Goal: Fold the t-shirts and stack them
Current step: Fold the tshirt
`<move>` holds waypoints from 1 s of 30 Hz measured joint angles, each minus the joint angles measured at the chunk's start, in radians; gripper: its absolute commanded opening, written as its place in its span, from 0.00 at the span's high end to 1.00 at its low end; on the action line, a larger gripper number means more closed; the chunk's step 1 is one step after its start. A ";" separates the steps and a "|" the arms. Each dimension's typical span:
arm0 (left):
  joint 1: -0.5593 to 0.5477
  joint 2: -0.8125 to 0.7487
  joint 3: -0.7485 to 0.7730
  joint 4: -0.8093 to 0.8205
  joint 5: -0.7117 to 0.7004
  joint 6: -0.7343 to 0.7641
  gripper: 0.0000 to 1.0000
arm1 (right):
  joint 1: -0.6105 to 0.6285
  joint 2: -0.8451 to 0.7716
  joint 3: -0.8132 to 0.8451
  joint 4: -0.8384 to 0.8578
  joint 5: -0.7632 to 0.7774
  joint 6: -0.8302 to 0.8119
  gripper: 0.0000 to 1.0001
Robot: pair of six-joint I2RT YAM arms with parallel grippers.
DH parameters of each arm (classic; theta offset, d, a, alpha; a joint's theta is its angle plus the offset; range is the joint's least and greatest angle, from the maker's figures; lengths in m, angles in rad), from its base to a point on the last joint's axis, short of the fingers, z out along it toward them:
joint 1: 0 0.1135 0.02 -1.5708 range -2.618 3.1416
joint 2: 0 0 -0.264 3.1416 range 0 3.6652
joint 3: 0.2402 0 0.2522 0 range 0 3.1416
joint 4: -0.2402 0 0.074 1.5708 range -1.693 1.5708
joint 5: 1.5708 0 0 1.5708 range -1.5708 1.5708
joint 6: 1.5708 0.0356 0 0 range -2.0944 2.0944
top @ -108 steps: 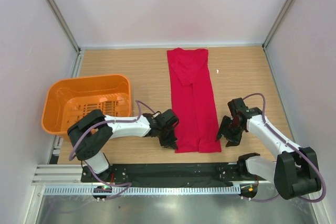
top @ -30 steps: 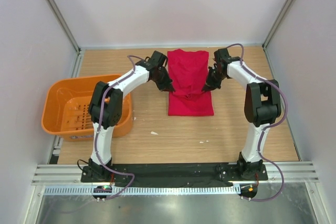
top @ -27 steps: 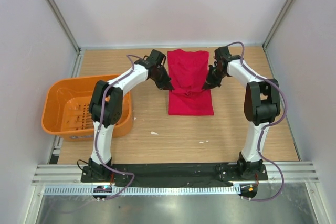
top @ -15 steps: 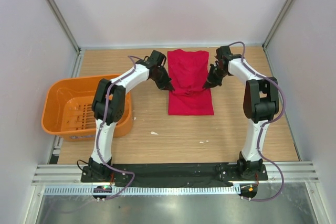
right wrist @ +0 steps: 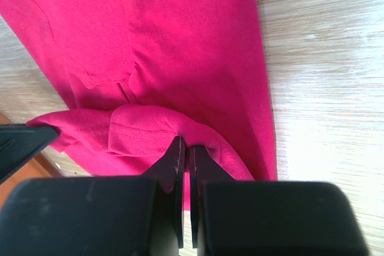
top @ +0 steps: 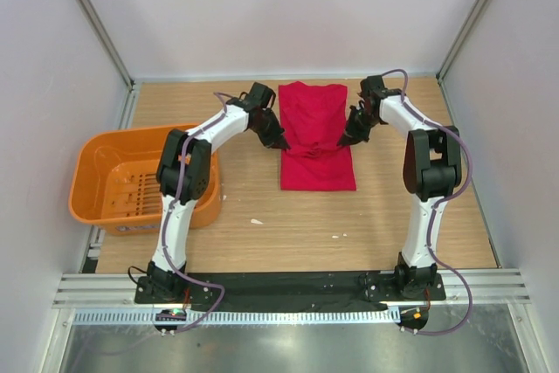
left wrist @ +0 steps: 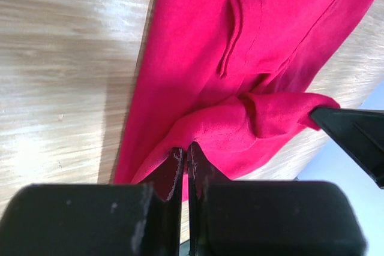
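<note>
The red t-shirt (top: 316,120) lies at the back middle of the table, its near half doubled over towards the collar. My left gripper (top: 279,143) is shut on the raised hem at the shirt's left edge. My right gripper (top: 343,141) is shut on the same hem at the right edge. In the left wrist view the jaws (left wrist: 185,147) pinch a red fold, with the t-shirt (left wrist: 198,40) spread beyond them. The right wrist view shows the same for the right gripper (right wrist: 185,143) and the t-shirt (right wrist: 180,34). The hem sags a little between the two grippers.
An orange slotted basket (top: 113,159) stands on the left of the table, beside the left arm. Two small white specks (top: 256,221) lie on the wood in front of the shirt. White walls and metal posts close in the back and sides.
Since the earliest frame both grippers have carried the shirt's near hem from the front of the table towards the back, doubling the shirt. Over the last second they barely moved.
</note>
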 measured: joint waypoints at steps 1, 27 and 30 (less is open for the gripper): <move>0.001 0.006 0.008 -0.003 0.001 0.000 0.98 | -0.001 0.001 0.001 -0.001 -0.001 0.000 0.99; 0.024 0.082 0.386 -0.257 -0.194 0.255 0.57 | -0.175 0.044 0.063 0.094 -0.051 -0.043 0.34; 0.020 -0.064 0.205 -0.209 -0.194 0.286 0.64 | -0.174 -0.050 -0.033 0.127 -0.052 -0.060 0.34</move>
